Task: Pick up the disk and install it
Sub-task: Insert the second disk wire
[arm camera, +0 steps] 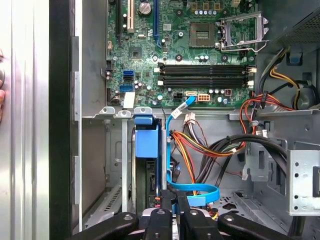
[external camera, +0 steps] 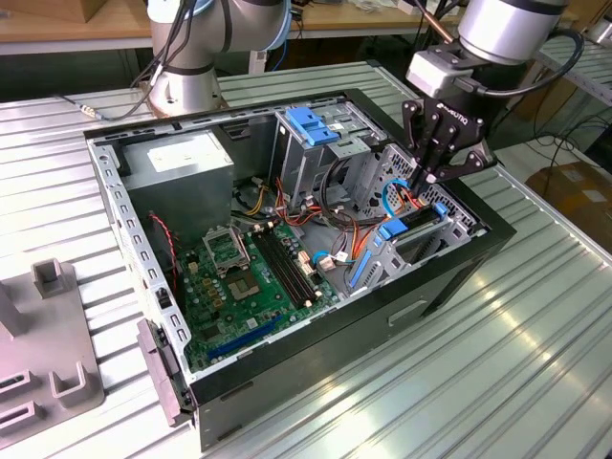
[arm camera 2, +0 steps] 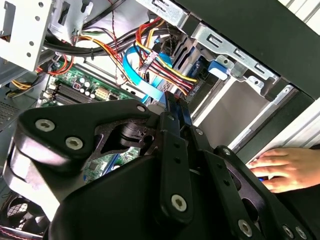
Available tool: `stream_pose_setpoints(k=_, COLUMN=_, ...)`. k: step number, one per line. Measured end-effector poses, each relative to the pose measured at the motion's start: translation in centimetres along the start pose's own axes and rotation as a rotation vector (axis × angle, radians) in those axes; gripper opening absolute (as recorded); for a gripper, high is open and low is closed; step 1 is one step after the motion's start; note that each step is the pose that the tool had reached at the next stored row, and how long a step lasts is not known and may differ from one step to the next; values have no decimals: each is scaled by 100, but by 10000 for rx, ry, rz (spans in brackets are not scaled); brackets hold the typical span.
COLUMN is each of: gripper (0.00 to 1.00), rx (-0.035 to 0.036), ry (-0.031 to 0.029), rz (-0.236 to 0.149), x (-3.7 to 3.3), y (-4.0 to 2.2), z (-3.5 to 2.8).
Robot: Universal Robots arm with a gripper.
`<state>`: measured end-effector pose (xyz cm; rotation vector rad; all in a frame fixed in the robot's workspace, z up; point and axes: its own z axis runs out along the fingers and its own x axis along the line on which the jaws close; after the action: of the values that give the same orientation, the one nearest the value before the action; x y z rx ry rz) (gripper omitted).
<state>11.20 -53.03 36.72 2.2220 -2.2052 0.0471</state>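
Observation:
The disk point(external camera: 419, 222) stands on edge in the drive bay at the case's front corner, on the exterior view's right. Blue rail tabs show at both its ends. In the first wrist view its dark body point(arm camera: 150, 177) sits under a blue end tab point(arm camera: 146, 140). My gripper point(external camera: 424, 180) hangs beside the disk, fingers closed on the blue cable and pointing down into the bay. Both wrist views show the tips point(arm camera: 171, 197) point(arm camera 2: 176, 102) on the blue cable and beside the disk's rail. Whether they touch the disk I cannot tell.
The open computer case point(external camera: 459, 277) holds a green motherboard point(external camera: 249, 277), a grey power-supply box point(external camera: 182, 163) and a metal drive cage with a blue bracket point(external camera: 311, 124). Cable bundles point(arm camera: 210, 145) crowd the bay. A person's hand point(arm camera 2: 285, 167) rests outside the case wall. A grey fixture point(external camera: 48, 354) lies on the table.

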Motion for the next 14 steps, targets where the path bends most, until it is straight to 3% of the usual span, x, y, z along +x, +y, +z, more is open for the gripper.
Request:
stream_pose_setpoints(k=1, gripper=16, rx=5, ry=-64, rz=0, x=3, y=2, z=0)
stream_pose_setpoints(k=3, gripper=16, rx=15, ry=-263, rz=3, x=22, y=5, z=1)
stream_pose_setpoints(k=4, gripper=16, rx=16, ry=-323, rz=5, x=52, y=7, z=4)
stream_pose_setpoints(k=9, gripper=16, rx=66, ry=-438, rz=2, x=139, y=20, z=7)
stream_pose_setpoints(k=10, gripper=16, rx=104, ry=-458, rz=-1, x=141, y=23, z=7)
stream_pose_setpoints(k=12, gripper=16, rx=355, ry=-504, rz=-16, x=147, y=35, z=8)
stream_pose_setpoints(k=14, gripper=16, rx=515, ry=-517, rz=-19, x=152, y=44, z=9)
